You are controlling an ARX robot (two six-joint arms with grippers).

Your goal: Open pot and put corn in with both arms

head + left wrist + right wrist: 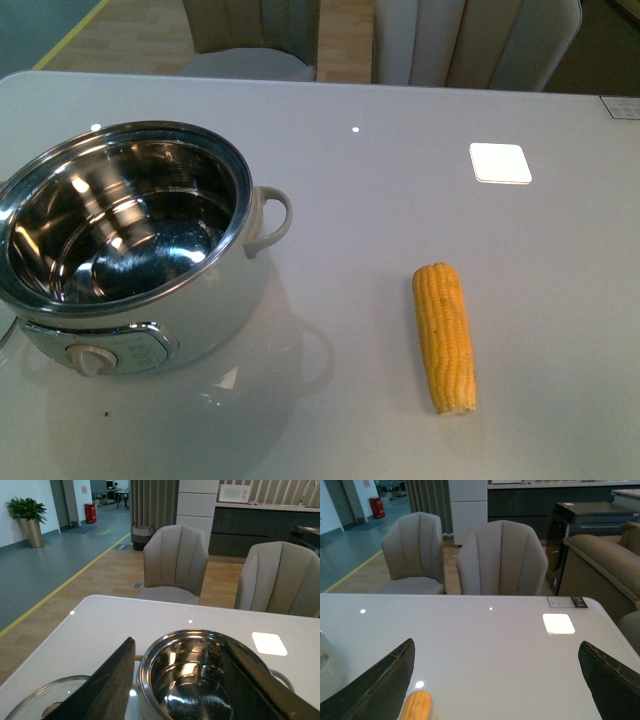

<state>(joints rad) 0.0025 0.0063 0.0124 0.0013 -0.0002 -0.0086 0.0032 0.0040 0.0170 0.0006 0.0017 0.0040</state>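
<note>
The white pot (130, 260) stands open at the table's left, its shiny steel inside empty, side handle (272, 220) to the right, cream dial (92, 358) in front. The yellow corn (445, 335) lies on the table to the pot's right, lengthwise toward me. No arm shows in the front view. My left gripper (182, 665) is open, fingers (107, 685) spread above the pot (195, 680). My right gripper (497, 672) is open and empty above the table, the corn's tip (416, 706) by one finger (380, 687).
A glass lid (37, 700) lies on the table beside the pot in the left wrist view. A white square patch (500, 162) sits on the table at the back right. Beige chairs (502, 560) stand beyond the far edge.
</note>
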